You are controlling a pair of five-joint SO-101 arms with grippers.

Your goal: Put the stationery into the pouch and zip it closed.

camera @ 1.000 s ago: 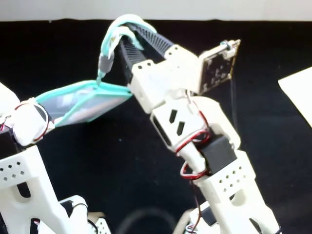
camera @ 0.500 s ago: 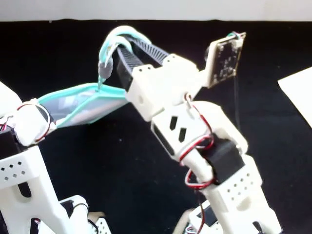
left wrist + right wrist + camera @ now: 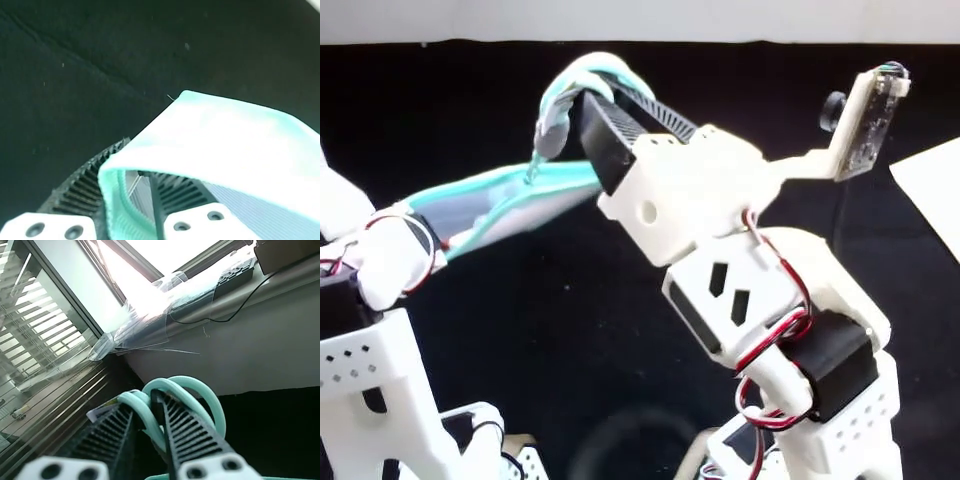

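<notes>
A teal pouch (image 3: pixel 510 200) with a grey mesh side hangs in the air above the black table, stretched between both arms. My left gripper (image 3: pixel 425 235) is shut on its near-left end; in the left wrist view the pouch's teal edge (image 3: pixel 225 135) sits between the ribbed fingers (image 3: pixel 82 187). My right gripper (image 3: pixel 590 100) is shut on the pouch's teal strap loop (image 3: pixel 570 80), held higher than the pouch, with a grey zipper pull (image 3: pixel 552 135) dangling below it. In the right wrist view the strap loop (image 3: pixel 187 390) is pinched in my right gripper (image 3: pixel 150 415). No stationery is visible.
A black cloth (image 3: pixel 570 330) covers the table. A white sheet (image 3: pixel 932 190) lies at the right edge. A white wall strip (image 3: pixel 640 18) runs along the back. The right arm's body (image 3: pixel 720 240) takes up the middle of the high view.
The right arm has risen and rolled its wrist, swinging its camera board to the right. The strap loop and the pouch's far end shifted slightly right. The left arm stayed nearly still.
</notes>
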